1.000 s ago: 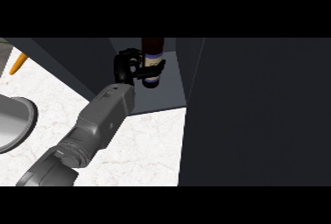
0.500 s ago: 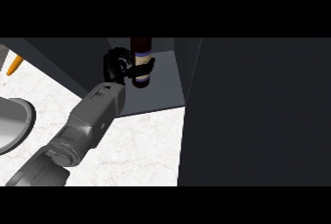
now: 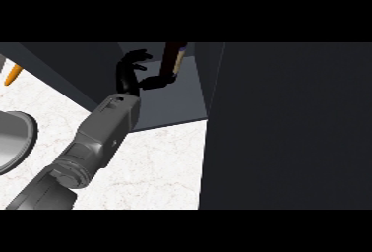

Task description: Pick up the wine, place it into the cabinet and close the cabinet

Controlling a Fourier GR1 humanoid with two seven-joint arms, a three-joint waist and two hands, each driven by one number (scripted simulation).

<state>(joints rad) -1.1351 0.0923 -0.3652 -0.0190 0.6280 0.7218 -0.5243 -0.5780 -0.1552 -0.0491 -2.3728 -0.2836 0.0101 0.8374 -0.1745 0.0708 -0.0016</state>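
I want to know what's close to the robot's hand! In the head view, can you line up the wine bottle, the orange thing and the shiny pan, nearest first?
From the left hand:
1. Wine bottle, touching its thumb, inside the cabinet.
2. Orange thing, far left edge.
3. Shiny pan, lower left on the counter.

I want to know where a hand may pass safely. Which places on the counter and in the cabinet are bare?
Bare: the counter between the forearm and the dark door, and the cabinet floor right of the forearm. Crowded: the cabinet's back, where the left hand and the wine stand.
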